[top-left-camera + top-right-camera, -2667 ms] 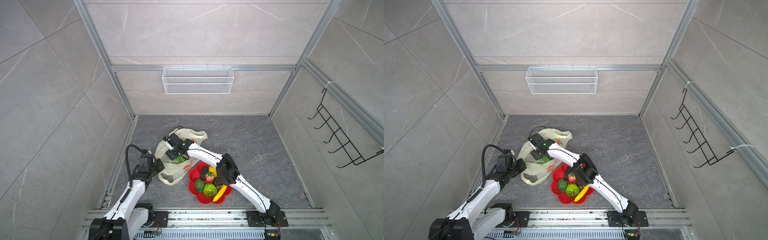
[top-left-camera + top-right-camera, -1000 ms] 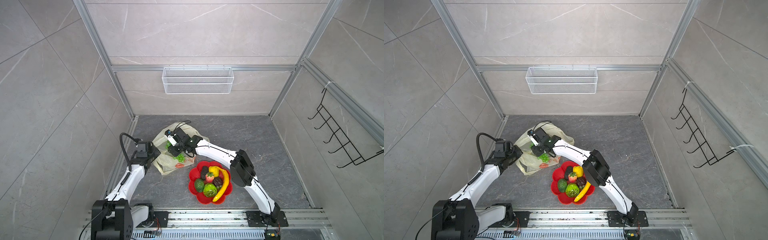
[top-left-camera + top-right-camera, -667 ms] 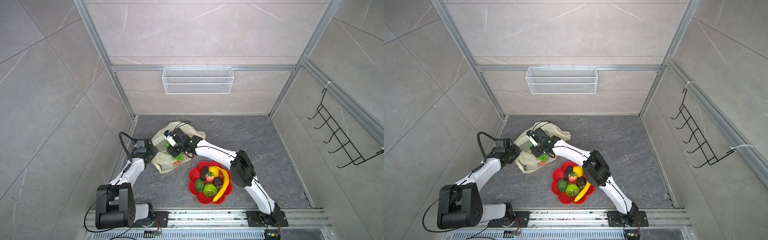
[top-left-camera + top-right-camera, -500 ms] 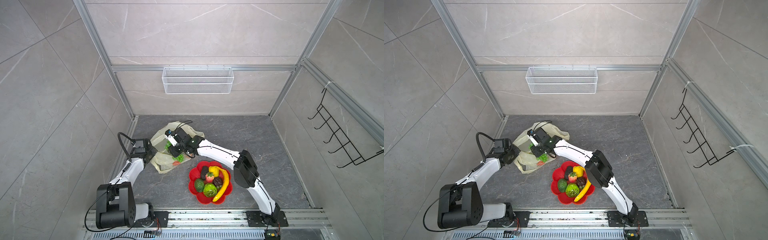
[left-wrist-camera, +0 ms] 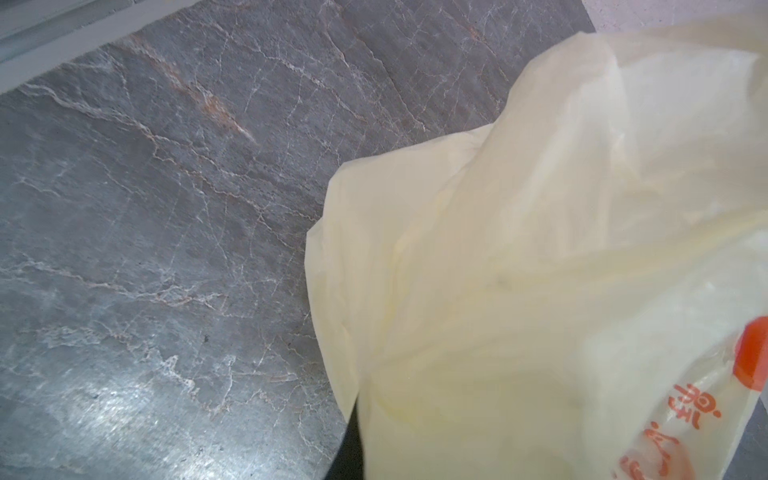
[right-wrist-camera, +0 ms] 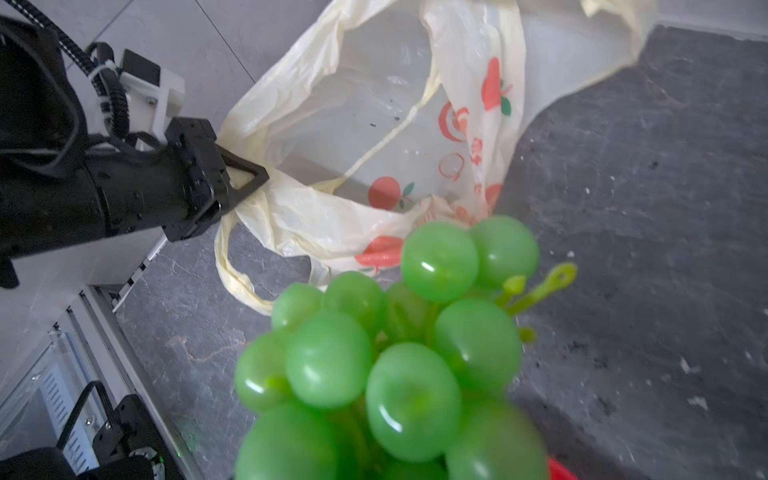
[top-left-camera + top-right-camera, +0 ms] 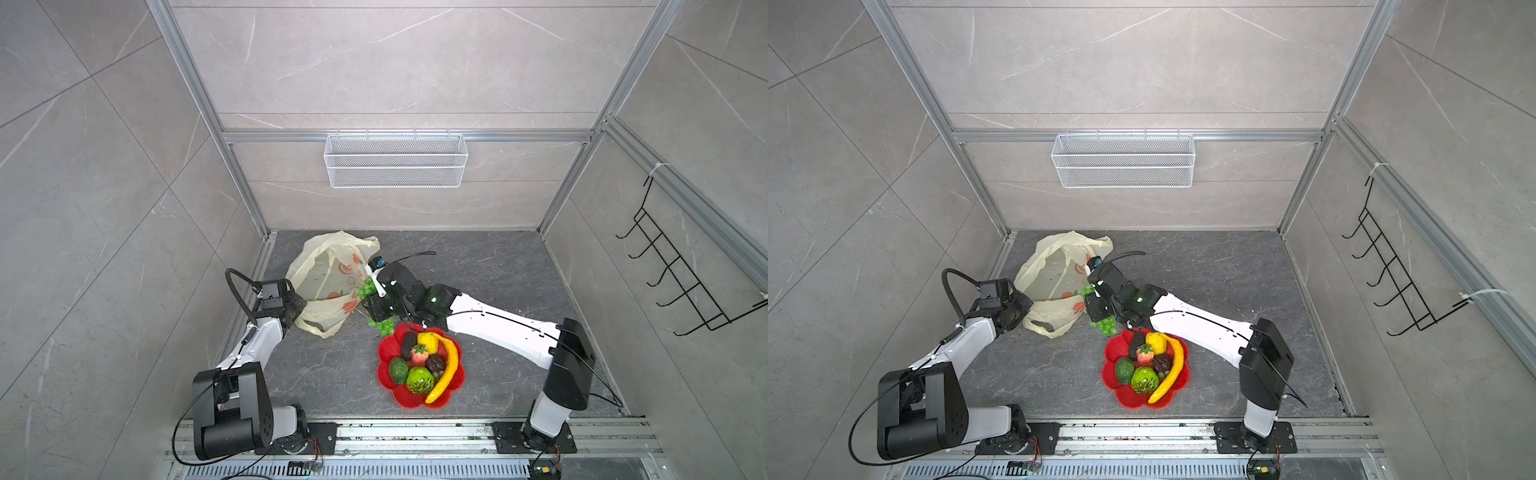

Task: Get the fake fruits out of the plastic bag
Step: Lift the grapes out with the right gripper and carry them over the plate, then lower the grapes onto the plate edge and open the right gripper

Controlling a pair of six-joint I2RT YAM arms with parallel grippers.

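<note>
Well, from where I stand the right gripper [image 7: 376, 308] has its jaws part-closed around the green grape bunch [image 6: 395, 353]. The grapes show on both sides of the gripper head in both top views, so the bunch lies across the jaws, its long axis running roughly from the bag side toward the plate side. The jaws themselves are hidden behind the fruit.

The left gripper [image 6: 245, 183] is clamped tight on the near edge of the plastic bag [image 7: 328, 274], close by a loop handle, holding it up off the floor by the left wall. Through the thin yellow film I can make out no fruit left inside, though folds hide some corners.

The red flower-shaped plate [image 7: 409, 401] sits just beside the grapes, on the side toward the robot's base, and the low end of the bunch hangs right at its far rim. On it lie the banana [image 7: 446, 370], lemon [image 7: 428, 341], strawberry [image 7: 419, 354], dark avocado [image 7: 408, 340], green avocado [image 7: 398, 370], green knobbly ball [image 7: 419, 380] and dark-brown piece [image 7: 435, 363].

I judge this the last fruit. The right arm is much the nearer one, and a short carry toward the base puts the bunch over the plate, where little bare space shows.
</note>
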